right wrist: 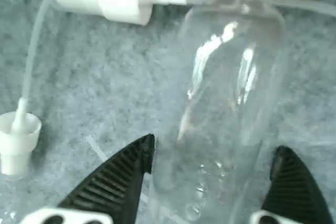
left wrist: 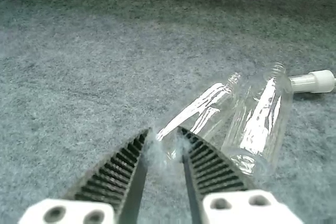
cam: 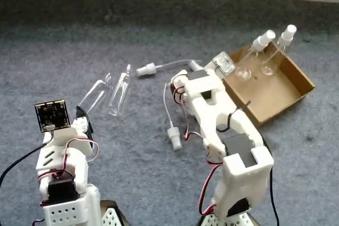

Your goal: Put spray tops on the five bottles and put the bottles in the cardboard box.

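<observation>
Right gripper (right wrist: 214, 145) jaws apart astride clear bottle (right wrist: 231, 87); closing off-centre could roll it away. Left gripper (cam: 83, 120), lower left of high view, narrowly apart.

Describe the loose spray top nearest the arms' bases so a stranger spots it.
From the cardboard box, cross the white arm beside it. The spray top lies on the carpet just past that arm; the other two loose tops lie farther back, one by two capless bottles, one by the right gripper.

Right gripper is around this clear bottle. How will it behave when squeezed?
The bottle looks empty and thin-walled, so likely light and may flex under a hard squeeze. Its smooth round wall, lying sideways on the carpet, could slip or roll from the open right gripper.
</observation>
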Action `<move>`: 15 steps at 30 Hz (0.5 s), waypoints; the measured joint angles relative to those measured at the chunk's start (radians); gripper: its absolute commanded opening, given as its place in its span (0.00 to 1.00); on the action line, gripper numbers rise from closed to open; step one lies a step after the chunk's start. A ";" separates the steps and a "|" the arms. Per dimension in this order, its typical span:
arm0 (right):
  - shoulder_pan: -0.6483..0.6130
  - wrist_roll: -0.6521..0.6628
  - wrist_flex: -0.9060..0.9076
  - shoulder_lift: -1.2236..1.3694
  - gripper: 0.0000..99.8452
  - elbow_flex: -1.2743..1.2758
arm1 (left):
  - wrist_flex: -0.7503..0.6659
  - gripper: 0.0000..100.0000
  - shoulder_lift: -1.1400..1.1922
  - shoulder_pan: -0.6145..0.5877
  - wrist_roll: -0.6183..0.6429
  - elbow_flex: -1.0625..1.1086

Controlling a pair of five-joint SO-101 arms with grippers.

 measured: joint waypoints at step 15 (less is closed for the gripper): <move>0.012 0.117 0.098 -0.094 0.00 0.005 | 0.000 0.05 0.000 0.000 0.000 0.000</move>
